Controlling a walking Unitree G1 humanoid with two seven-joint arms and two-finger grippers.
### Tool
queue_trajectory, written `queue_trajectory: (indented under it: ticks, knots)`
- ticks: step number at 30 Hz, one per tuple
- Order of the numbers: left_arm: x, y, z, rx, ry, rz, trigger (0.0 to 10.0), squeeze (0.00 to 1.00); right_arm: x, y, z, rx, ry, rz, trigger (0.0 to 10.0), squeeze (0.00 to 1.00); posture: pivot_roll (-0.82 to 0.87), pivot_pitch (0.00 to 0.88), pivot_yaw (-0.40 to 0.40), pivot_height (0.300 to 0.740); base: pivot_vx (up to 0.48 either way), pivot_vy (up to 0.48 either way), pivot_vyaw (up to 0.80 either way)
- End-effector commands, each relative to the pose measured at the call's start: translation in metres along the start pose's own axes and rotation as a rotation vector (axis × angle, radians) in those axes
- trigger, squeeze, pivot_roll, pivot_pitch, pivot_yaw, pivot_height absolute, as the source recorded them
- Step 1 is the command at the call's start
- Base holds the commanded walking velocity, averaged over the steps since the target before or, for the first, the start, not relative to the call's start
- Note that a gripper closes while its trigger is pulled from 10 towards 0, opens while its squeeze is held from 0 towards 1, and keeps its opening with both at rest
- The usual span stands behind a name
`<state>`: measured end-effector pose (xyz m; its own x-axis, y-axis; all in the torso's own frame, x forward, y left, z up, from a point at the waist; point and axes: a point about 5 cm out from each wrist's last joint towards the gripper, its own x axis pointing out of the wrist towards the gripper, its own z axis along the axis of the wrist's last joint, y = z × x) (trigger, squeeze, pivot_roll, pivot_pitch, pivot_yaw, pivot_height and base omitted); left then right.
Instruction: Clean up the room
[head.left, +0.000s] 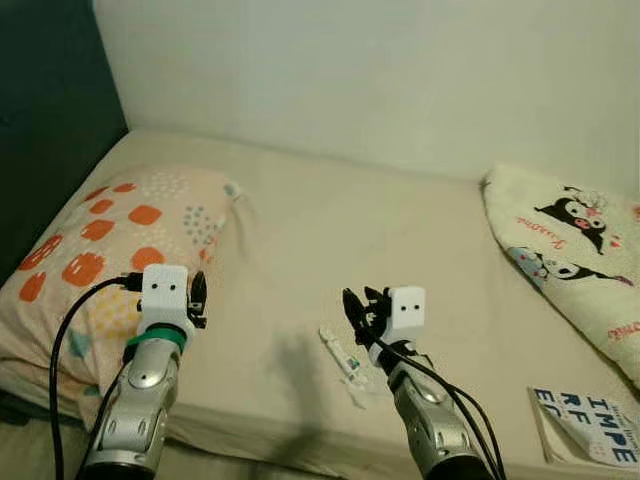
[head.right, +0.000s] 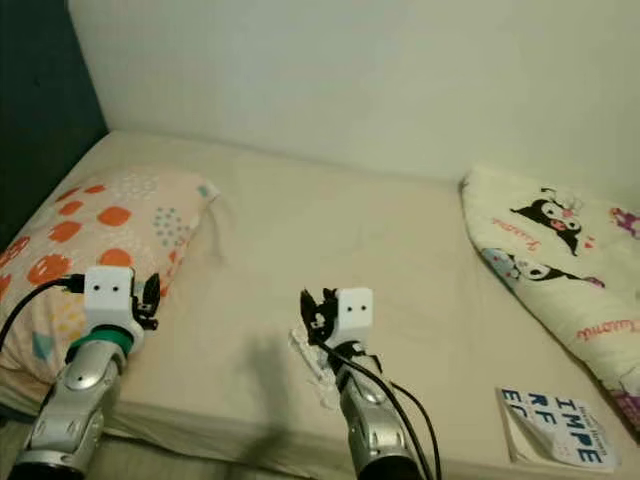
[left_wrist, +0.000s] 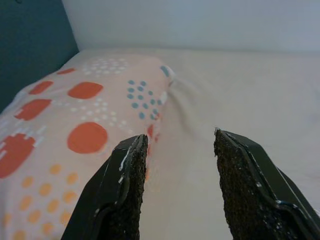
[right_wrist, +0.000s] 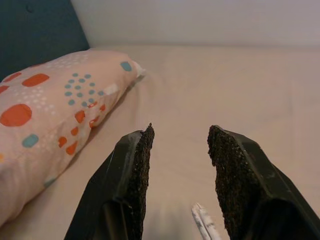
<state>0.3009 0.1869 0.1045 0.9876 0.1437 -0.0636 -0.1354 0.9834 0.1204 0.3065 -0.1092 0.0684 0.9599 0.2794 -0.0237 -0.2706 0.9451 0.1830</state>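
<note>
my left claw (head.left: 197, 297) is raised over the inner edge of the spotted pillow (head.left: 110, 235), fingers (left_wrist: 131, 190) parted, nothing between them. my right claw (head.left: 362, 308) hangs above the bed (head.left: 330, 240) near its front edge, fingers (right_wrist: 136, 175) likewise spread and empty. just beside and below the right claw, a small white packet-like item (head.left: 343, 360) lies flat on the sheet; its tip (right_wrist: 202, 222) shows between the right fingers in the right wrist view. what it is exactly i cannot tell. pillow sits at the bed's left end against the dark headboard (head.left: 45, 110). a folded cream blanket (head.left: 570, 250) with cartoon prints lies at the right end. a book or booklet (head.left: 590, 425) with large blue letters rests near the front right corner, well apart from both claws.
</note>
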Motion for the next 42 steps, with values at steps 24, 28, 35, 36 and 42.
queue_trajectory:
  ticks: [24, 28, 35, 36, 42]
  knots:
    - [-0.0017, -0.0018, -0.0052, -0.050, 0.019, -0.002, 10.0, 0.00, -0.0043, -0.0048, -0.0073, 0.008, 0.029, -0.022, 10.0, 0.00, 0.11, 0.034, -0.044, 0.723, 0.000, 0.170, 0.00]
    - [-0.0017, -0.0018, -0.0059, -0.049, 0.023, -0.001, 10.0, 0.00, -0.0046, -0.0050, -0.0073, 0.007, 0.028, -0.023, 10.0, 0.00, 0.11, 0.034, -0.044, 0.723, 0.000, 0.444, 0.00]
    - [-0.0004, -0.0018, -0.0069, -0.036, 0.032, 0.005, 10.0, 0.00, -0.0047, -0.0055, -0.0073, 0.006, 0.029, -0.026, 10.0, 0.00, 0.10, 0.033, -0.043, 0.723, 0.000, 0.000, 0.00]
    - [-0.0002, -0.0016, -0.0071, -0.036, 0.033, 0.007, 10.0, 0.00, -0.0048, -0.0055, -0.0074, 0.006, 0.029, -0.026, 10.0, 0.00, 0.10, 0.033, -0.043, 0.723, 0.000, 0.000, 0.00]
    - [0.0001, -0.0008, -0.0080, -0.033, 0.038, 0.014, 10.0, 0.00, -0.0050, -0.0054, -0.0075, 0.005, 0.029, -0.025, 10.0, 0.00, 0.10, 0.033, -0.042, 0.723, 0.000, 0.000, 0.00]
